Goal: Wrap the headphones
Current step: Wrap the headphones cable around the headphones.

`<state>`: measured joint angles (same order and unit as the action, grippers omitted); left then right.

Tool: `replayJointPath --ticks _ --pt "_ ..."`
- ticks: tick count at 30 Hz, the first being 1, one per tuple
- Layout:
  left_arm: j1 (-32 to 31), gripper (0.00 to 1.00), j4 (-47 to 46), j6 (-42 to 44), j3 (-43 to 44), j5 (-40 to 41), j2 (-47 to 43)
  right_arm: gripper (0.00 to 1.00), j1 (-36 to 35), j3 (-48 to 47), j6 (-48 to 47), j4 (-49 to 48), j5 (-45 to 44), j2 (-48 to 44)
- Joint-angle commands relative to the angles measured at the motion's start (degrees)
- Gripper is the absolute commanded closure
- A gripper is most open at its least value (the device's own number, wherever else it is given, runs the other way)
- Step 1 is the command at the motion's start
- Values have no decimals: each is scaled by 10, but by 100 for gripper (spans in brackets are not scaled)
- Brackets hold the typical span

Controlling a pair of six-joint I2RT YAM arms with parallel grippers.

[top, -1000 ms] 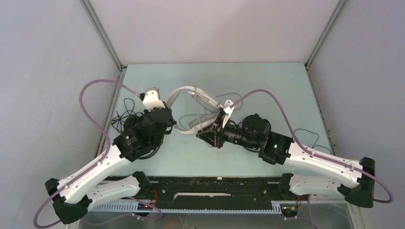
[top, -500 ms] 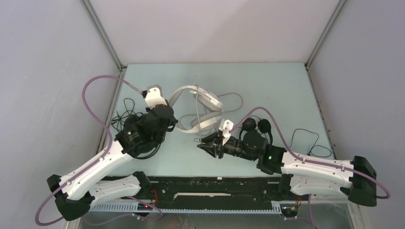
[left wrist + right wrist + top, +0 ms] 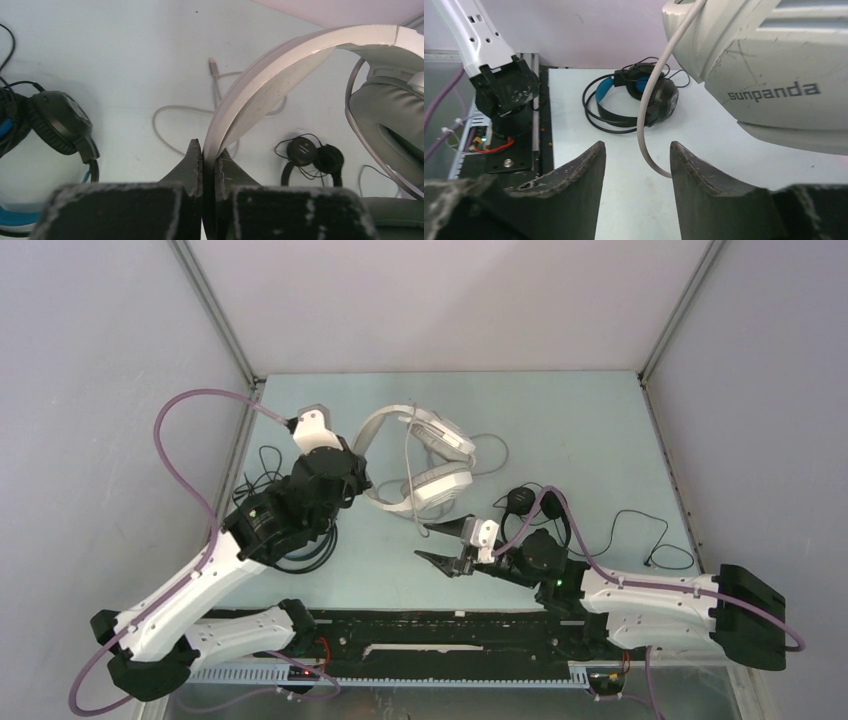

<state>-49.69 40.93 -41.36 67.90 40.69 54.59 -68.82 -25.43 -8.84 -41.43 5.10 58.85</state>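
2 arms, same build. Left arm (image 3: 215,575) and right arm (image 3: 650,592): white shells, black joint housings, black base blocks. Purple cable (image 3: 160,435) loops along each. White camera block (image 3: 312,430) at each wrist. Green light (image 3: 556,585) on right arm's joint. Right gripper (image 3: 636,150) fingers (image 3: 574,185): black, curved, pointed, edges scuffed grey.

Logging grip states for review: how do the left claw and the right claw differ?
The left claw is shut on the white headphones at the headband; the right claw is open, gripping nothing, the grey cable hanging beyond its gap. The left claw reaches farther back on the table; the right claw sits nearer its front edge. Both are black.
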Motion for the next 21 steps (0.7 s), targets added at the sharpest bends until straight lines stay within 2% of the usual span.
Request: replayJointPath --ticks 1,10,21 --pt "3 100 -41 -48 57 -38 -18 45 8 2 -59 -102 12 22" --pt "3 100 -30 -58 91 -73 -26 40 48 2 -78 -211 56 111" --pt "3 100 -16 -68 132 -110 -36 42 77 2 -72 -344 105 214"
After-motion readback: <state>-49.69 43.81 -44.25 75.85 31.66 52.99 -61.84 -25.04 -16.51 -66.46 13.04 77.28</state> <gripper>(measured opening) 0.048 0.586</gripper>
